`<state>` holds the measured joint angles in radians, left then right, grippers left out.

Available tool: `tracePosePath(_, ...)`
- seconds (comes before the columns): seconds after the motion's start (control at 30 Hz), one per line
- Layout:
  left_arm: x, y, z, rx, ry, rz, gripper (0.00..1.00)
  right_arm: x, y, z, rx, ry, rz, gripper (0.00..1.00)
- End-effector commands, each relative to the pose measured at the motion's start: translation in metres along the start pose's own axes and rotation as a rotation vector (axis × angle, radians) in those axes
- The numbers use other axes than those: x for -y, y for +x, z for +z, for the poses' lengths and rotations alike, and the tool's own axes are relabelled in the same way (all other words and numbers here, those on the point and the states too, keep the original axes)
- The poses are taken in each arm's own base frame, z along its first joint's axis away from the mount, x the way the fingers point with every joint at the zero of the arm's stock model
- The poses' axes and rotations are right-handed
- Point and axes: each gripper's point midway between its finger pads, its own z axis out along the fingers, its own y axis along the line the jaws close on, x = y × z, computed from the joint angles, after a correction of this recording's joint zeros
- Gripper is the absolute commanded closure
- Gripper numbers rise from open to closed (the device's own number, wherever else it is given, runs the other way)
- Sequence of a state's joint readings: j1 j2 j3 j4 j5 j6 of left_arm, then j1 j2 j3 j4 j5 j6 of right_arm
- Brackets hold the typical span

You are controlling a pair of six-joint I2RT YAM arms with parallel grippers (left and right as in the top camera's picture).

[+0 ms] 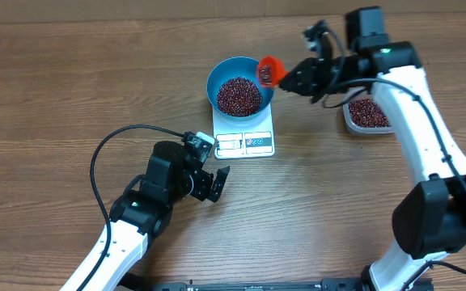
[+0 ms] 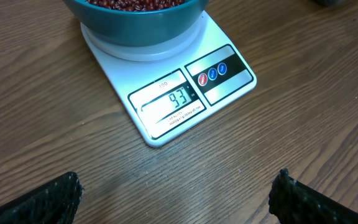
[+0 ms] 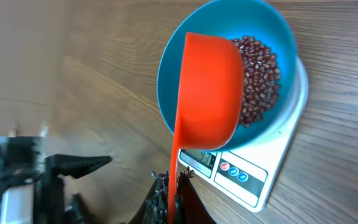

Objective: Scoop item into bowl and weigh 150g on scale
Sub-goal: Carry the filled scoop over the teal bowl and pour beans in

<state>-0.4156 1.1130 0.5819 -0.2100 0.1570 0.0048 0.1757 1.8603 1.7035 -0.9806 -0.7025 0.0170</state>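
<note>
R fingers (image 3: 161, 200) clamped shut on orange scoop (image 1: 269, 71) handle. Scoop hangs over upper-right rim of bowl (image 1: 212, 85), long axis running right toward R arm. Beans (image 1: 239, 95) in bowl on scale (image 1: 245, 143), top-centre. L fingers (image 2: 48, 200) wide open, empty.

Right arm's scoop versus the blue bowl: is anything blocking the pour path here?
Nothing visible. The orange scoop, held by the right gripper, hangs above the rim of the bowl, whose top is open; only beans already inside lie below.
</note>
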Motion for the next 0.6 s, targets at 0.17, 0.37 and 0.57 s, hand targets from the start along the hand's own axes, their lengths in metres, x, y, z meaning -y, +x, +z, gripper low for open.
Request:
tracePosePath(0.17, 0.003, -0.003, -0.001, 0.007, 0.015, -0.005, 0.0, 0.0, -0.014, 0.017, 0.051, 0.21, -0.056, 0.96)
tracePosePath(0.37, 0.003, -0.003, -0.001, 0.007, 0.015, -0.005, 0.0, -0.005, -0.021, 0.027, 0.082, 0.294, -0.127, 0.96)
tracePosePath(0.57, 0.003, -0.003, -0.001, 0.007, 0.015, -0.005, 0.01, -0.006, -0.024, 0.031, 0.103, 0.367, -0.163, 0.96)
